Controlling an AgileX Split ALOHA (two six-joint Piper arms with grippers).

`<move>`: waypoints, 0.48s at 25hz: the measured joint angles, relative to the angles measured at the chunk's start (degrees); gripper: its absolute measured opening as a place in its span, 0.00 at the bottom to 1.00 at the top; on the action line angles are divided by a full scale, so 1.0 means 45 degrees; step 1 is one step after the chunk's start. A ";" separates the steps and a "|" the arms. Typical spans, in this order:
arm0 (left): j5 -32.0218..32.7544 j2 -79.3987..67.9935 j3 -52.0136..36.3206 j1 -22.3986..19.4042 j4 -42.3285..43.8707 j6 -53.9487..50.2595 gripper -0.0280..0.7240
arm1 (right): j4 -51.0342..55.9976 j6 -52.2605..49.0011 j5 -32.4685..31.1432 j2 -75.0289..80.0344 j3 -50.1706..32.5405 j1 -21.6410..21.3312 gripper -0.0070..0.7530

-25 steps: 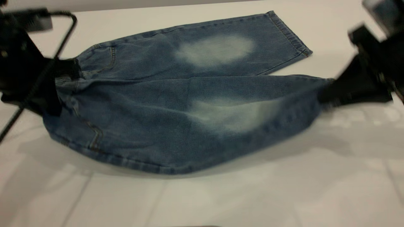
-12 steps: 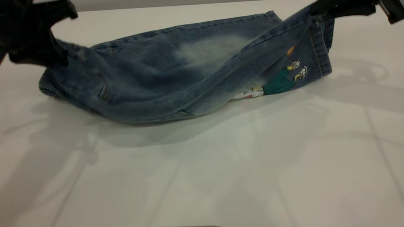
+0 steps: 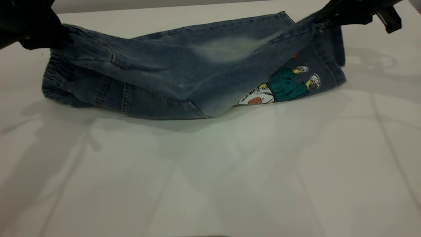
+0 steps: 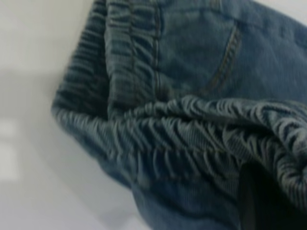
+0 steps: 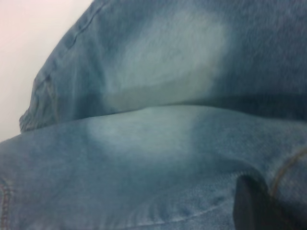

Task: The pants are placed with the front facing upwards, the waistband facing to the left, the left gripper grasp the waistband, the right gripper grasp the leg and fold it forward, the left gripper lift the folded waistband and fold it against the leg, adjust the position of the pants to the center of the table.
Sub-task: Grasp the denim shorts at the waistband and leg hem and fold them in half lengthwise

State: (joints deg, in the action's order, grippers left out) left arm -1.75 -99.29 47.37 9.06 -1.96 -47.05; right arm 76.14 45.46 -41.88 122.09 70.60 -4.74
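Note:
The blue denim pants (image 3: 171,79) lie across the far part of the table (image 3: 210,184), with the waistband (image 3: 52,77) at the left. Their near half is lifted and turned over the far leg, so the cartoon print (image 3: 283,86) on the back shows. My left gripper (image 3: 54,36) is shut on the raised part of the waistband at the upper left. My right gripper (image 3: 320,20) is shut on the leg hem at the upper right. The left wrist view shows the ruched waistband (image 4: 182,129) bunched over a dark finger (image 4: 259,201). The right wrist view shows pale knee patches (image 5: 163,72) and a finger (image 5: 249,206) under denim.
The white table stretches wide in front of the pants. Its far edge (image 3: 164,7) runs just behind them. Nothing else stands on it.
Both grippers have lifted the near half of the pants and carried it toward the far side, over the far leg. The back with its print has come into view.

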 joint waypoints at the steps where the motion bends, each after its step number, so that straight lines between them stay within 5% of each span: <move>1: -0.0029 -0.0147 0.0143 -0.0125 0.0000 -0.0042 0.12 | 0.0061 -0.0071 0.0046 0.0146 0.0133 0.0000 0.05; 12: -0.1528 -0.1468 0.0554 -0.0558 -0.0434 -0.2028 0.12 | 0.1032 -0.0556 0.0163 0.1572 0.2342 0.0044 0.05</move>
State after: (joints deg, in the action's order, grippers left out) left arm -8.63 -105.90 49.87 6.54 -3.91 -56.17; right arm 80.79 42.96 -41.14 129.16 81.13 -4.54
